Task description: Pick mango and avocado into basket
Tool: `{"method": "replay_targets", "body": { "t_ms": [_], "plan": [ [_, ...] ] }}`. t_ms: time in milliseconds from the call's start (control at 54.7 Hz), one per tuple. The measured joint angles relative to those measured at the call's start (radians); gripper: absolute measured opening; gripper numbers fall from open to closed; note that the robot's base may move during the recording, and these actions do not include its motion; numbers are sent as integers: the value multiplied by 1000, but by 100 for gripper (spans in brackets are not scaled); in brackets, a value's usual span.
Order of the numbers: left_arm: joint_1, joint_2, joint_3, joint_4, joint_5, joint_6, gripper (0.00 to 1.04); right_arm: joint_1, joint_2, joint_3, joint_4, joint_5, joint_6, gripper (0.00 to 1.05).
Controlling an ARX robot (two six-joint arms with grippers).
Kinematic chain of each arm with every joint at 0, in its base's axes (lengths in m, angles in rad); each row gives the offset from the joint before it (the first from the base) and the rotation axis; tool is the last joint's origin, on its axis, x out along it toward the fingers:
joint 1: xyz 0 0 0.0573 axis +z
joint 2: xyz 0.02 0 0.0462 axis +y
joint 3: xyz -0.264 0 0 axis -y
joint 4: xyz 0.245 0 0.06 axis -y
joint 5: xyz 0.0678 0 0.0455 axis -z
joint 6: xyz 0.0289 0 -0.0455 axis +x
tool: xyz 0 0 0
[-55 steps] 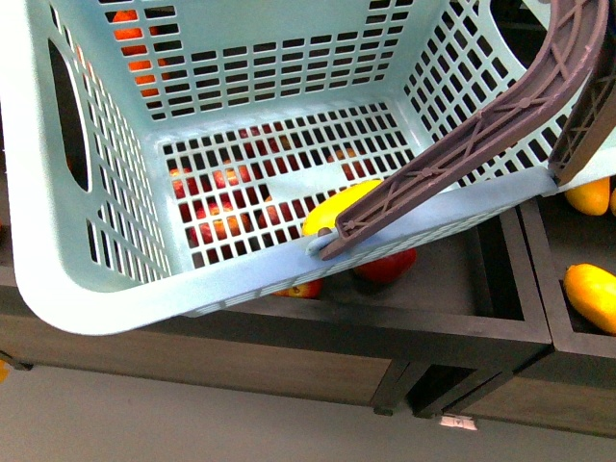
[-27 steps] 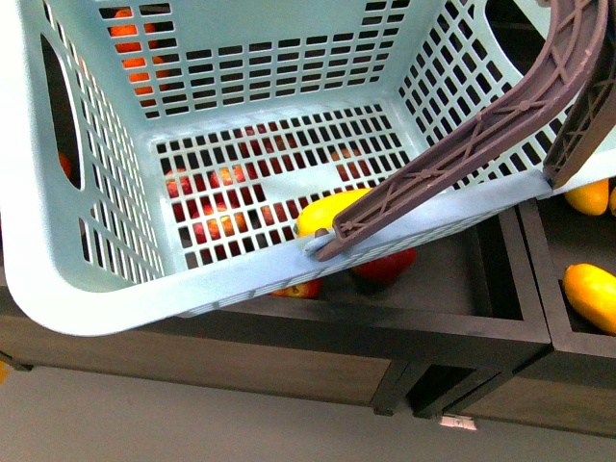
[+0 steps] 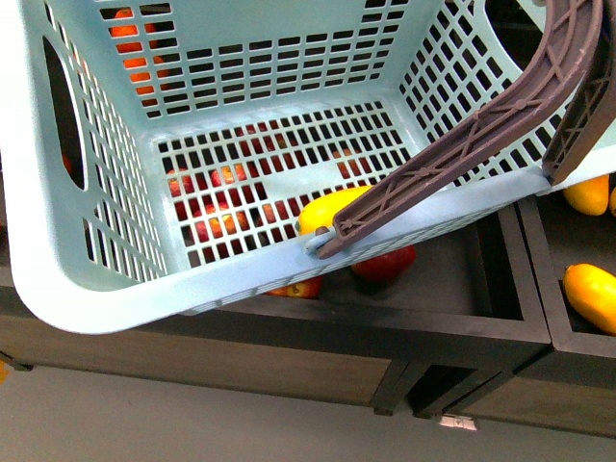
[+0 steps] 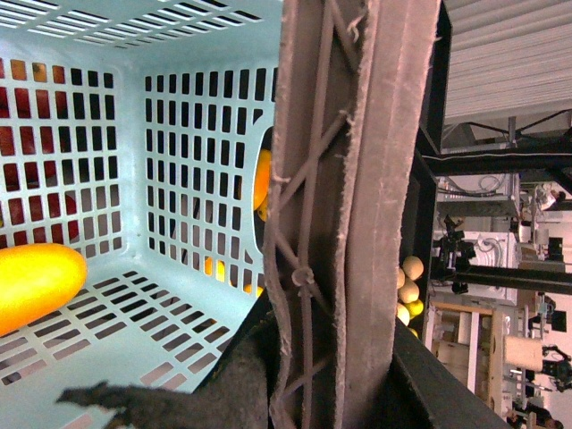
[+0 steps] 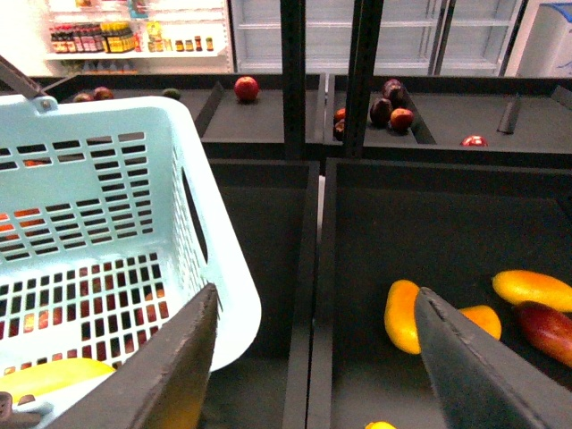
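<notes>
The light teal basket (image 3: pixel 192 279) hangs tilted in front of the dark shelf and fills most of the front view. A yellow mango (image 3: pixel 332 207) lies on its slotted floor by the near wall, and shows as the mango (image 4: pixel 36 281) in the left wrist view. My left gripper (image 4: pixel 335 384) is shut on the basket's brown ribbed handle (image 4: pixel 357 179). My right gripper (image 5: pixel 313 357) is open and empty, beside the basket's rim (image 5: pixel 214 241) and above the shelf divider. The avocado is out of view.
Red apples (image 3: pixel 385 265) lie in the bin under the basket, oranges (image 3: pixel 130 38) behind it. More yellow-orange fruits (image 5: pixel 402 315) lie in the right-hand bin (image 5: pixel 429 223), also seen as fruits (image 3: pixel 592 294) in front. Black uprights (image 5: pixel 293 71) separate the shelf bays.
The basket has hardly moved. The mango stays on its floor.
</notes>
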Motion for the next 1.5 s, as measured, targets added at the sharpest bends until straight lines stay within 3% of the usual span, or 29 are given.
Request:
{"method": "replay_targets", "body": {
  "t_ms": [183,1498],
  "plan": [
    [0,0,0,0,1,-1,19,0,-1,0,0,0,0,97],
    [0,0,4,0,-2,0,19,-3,-3,-6,-2,-2,0,96]
  ]
}}
